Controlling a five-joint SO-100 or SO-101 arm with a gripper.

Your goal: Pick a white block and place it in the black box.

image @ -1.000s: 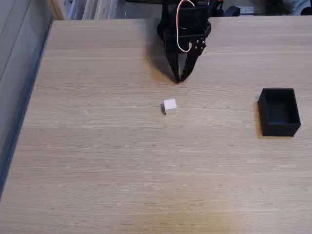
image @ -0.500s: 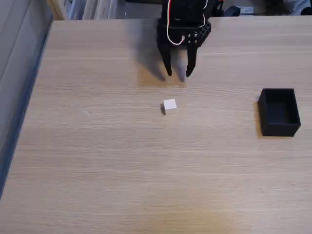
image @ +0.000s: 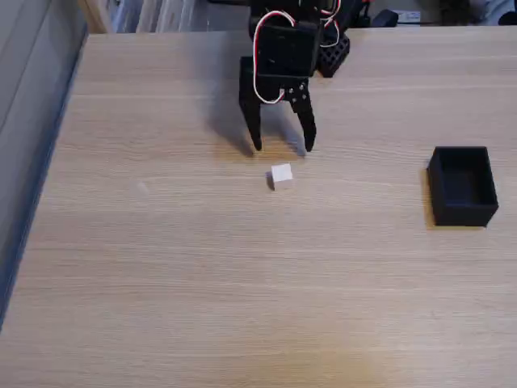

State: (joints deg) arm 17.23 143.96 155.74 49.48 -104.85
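Observation:
In the fixed view a small white block (image: 281,175) lies on the wooden table near the middle. My black gripper (image: 283,148) hangs just behind it, fingers pointing down and spread wide, open, with nothing between them. The fingertips (image: 257,145) stand a short way beyond the block, apart from it. The black box (image: 462,185), open-topped and empty, sits at the right side of the table, far from the gripper.
The table's left edge (image: 48,174) runs along a grey wall panel. Cluttered items (image: 404,14) line the back edge behind the arm. Bare wood stretches between the block and the box and across the whole front.
The gripper went from shut to wide open and came forward and slightly left toward the white block. Block and box have not moved.

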